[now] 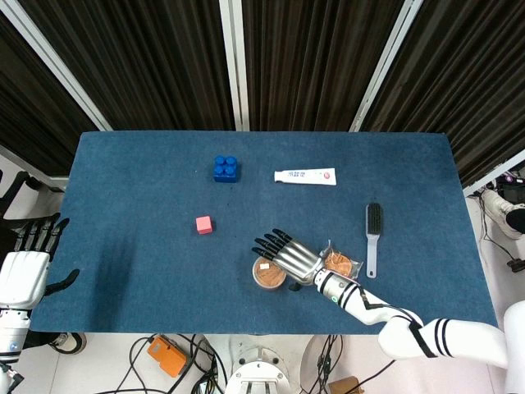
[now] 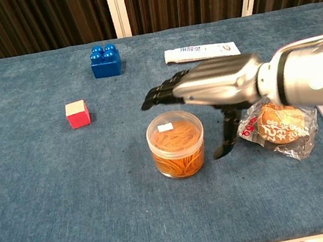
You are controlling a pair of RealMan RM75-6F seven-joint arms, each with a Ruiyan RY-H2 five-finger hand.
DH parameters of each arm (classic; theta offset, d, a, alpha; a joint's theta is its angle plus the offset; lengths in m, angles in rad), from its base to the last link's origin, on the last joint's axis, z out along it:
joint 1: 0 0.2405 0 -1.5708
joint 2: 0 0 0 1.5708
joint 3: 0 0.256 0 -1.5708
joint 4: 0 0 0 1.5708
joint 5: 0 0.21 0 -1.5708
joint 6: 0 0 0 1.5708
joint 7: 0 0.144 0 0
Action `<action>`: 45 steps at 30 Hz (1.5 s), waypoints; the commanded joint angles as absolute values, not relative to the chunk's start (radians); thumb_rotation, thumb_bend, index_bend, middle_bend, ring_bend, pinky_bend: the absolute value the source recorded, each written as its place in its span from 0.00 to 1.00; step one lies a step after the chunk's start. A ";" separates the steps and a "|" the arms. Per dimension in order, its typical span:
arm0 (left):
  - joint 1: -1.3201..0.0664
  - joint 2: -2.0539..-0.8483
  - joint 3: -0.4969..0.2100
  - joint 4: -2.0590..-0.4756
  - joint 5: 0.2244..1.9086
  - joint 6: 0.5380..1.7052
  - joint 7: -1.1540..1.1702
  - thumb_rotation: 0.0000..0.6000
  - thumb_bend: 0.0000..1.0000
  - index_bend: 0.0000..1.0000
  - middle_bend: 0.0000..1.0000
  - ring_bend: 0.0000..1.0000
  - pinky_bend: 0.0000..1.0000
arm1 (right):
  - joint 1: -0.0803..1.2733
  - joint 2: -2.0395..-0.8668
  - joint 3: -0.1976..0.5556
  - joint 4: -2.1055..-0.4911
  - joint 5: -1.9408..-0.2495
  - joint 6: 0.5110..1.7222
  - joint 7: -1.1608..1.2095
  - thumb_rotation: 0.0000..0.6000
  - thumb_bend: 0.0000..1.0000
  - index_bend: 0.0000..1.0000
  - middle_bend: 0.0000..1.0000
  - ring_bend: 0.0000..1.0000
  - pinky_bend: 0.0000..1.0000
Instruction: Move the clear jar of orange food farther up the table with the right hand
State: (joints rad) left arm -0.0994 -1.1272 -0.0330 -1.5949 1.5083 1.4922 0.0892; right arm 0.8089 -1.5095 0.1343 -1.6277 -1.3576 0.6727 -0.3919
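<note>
The clear jar of orange food [image 2: 177, 144] stands near the table's front edge, a small white label on its lid; from above the jar [image 1: 267, 275] is partly covered. My right hand [image 2: 214, 83] hovers just above and to the right of it, palm down, fingers spread flat, thumb hanging down beside the jar without touching it. The same right hand [image 1: 289, 255] reaches in from the lower right. My left hand [image 1: 27, 265] stays off the table's left edge, fingers apart, holding nothing.
A wrapped snack [image 2: 279, 126] lies right of the jar, partly behind my hand. Further off are a brush [image 1: 372, 236], a toothpaste tube [image 2: 201, 52], a blue brick [image 2: 105, 60] and a red cube [image 2: 77, 114]. The dark blue tabletop [image 1: 131, 189] ends at dark curtains.
</note>
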 commanded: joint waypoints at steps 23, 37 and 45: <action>-0.092 -1.140 -0.046 -1.594 1.495 1.506 0.119 1.00 0.20 0.00 0.00 0.00 0.01 | 0.786 -1.556 0.261 -1.337 -1.271 0.923 -0.270 1.00 0.44 0.79 0.62 0.66 0.83; -0.094 -1.141 -0.044 -1.599 1.494 1.497 0.122 1.00 0.19 0.00 0.00 0.00 0.01 | 0.763 -1.531 0.160 -1.233 -1.256 0.800 -0.157 1.00 0.44 0.54 0.56 0.51 0.66; -0.094 -1.136 -0.045 -1.597 1.492 1.495 0.114 1.00 0.16 0.00 0.00 0.00 0.01 | 0.757 -1.498 0.138 -1.271 -1.266 0.785 -0.129 1.00 0.44 0.00 0.15 0.16 0.40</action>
